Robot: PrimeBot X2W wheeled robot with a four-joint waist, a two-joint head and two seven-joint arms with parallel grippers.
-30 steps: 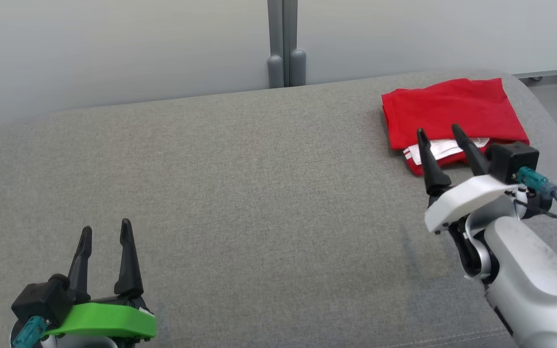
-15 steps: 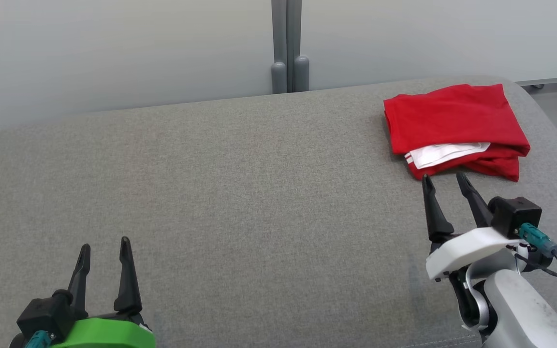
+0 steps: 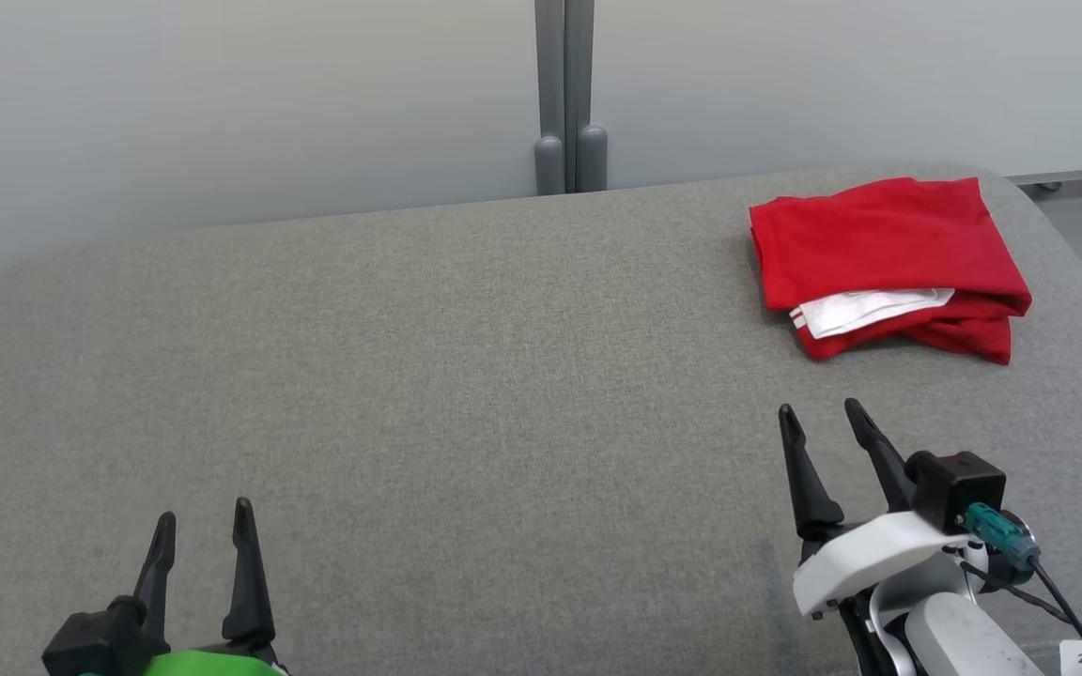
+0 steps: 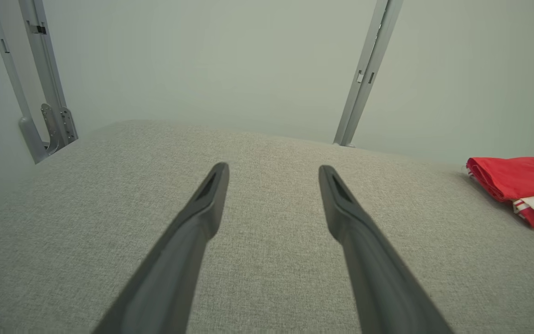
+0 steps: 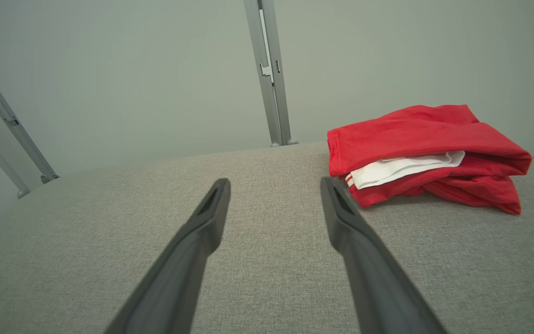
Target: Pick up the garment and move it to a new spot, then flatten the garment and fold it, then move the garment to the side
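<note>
Head view: red garment lay folded at far right of grey cushion. Right gripper near it, not touching, jaws spread, empty. Left gripper same, well apart. Judged all 3 steps done, nothing left.

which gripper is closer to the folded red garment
The right gripper, on the white mount: it sits just short of the red garment, not touching it. The left gripper, green mount, is far across the grey cushion.

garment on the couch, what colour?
Red garment, white layer with red stripes poking out of the fold. Clearest in the right wrist view.
</note>
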